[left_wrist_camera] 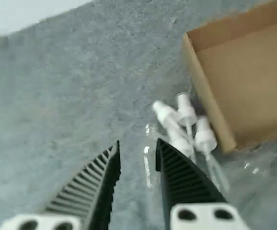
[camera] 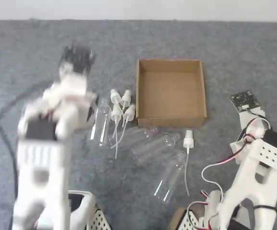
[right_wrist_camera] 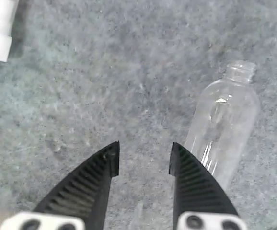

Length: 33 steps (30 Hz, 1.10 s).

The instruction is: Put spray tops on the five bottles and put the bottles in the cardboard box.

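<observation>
5 spray tops (camera: 188,139), at least 4 clear bottles (camera: 169,176), 1 cardboard box (camera: 171,120)

Clear glossy plastic bottle (right_wrist_camera: 222,129); matt cardboard box (camera: 171,120); rough grey carpet (camera: 234,57)

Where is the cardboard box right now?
In the high view, the cardboard box sits open just right of centre, with white spray tops clustered by its left wall and clear bottles lying in front of it.
</observation>
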### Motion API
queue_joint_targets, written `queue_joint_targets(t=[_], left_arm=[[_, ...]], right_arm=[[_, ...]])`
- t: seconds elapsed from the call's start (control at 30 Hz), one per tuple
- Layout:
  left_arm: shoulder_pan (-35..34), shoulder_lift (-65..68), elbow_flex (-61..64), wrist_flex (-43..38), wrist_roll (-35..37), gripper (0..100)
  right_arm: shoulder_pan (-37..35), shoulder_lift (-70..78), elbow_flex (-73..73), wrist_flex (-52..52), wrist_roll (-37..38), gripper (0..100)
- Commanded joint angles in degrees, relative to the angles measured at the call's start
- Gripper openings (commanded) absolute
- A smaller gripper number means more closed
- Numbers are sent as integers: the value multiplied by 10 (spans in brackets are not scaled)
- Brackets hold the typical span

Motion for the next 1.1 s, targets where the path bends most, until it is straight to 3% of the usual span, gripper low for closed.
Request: queue_joint_targets(t=[0.0,0.23,0.37,1.07], left_arm=[[32,248,-188,5,103,117],[57,490,-316,-32,213,209],[42,565,-352,-60,248,202],[16,689,-364,-95,241,202]], right_arm=[[6,-22,-2,-7,8,128],[7,-24,1,-7,18,128],[10,-24,1,-6,19,128],[-28,-25,42,-7,16,128]])
